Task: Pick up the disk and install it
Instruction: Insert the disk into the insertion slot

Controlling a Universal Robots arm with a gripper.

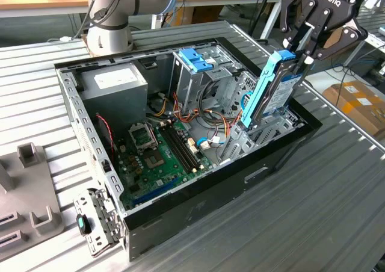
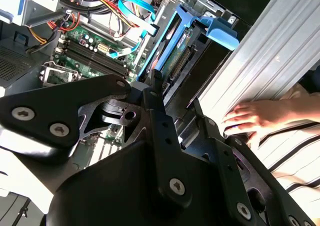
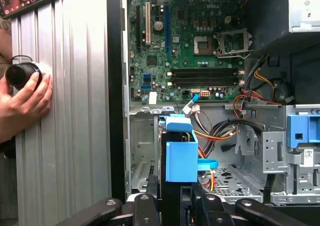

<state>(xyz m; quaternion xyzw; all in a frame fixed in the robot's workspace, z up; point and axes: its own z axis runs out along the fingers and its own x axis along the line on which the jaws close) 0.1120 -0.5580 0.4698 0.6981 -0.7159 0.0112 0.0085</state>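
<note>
The disk (image 1: 271, 94), a silver drive in a blue plastic frame, stands on edge with its lower end down in the metal bay at the exterior view's right end of the open computer case (image 1: 198, 206). My gripper (image 1: 296, 54) comes from above and is shut on the disk's upper end. In the second wrist view the black fingers (image 2: 159, 106) reach to the disk (image 2: 175, 51) over the bay. In the first wrist view the disk (image 3: 180, 156) shows edge-on, with my gripper (image 3: 172, 201) clamped around it.
Inside the case are a grey power-supply box (image 1: 114, 82), a metal cage with a blue top (image 1: 195, 61), the green motherboard (image 1: 156, 151) and loose cables (image 1: 210, 130). A person's hand (image 2: 255, 118) rests on the ribbed table beside the case. A grey fixture (image 1: 30, 182) lies at the exterior view's left.
</note>
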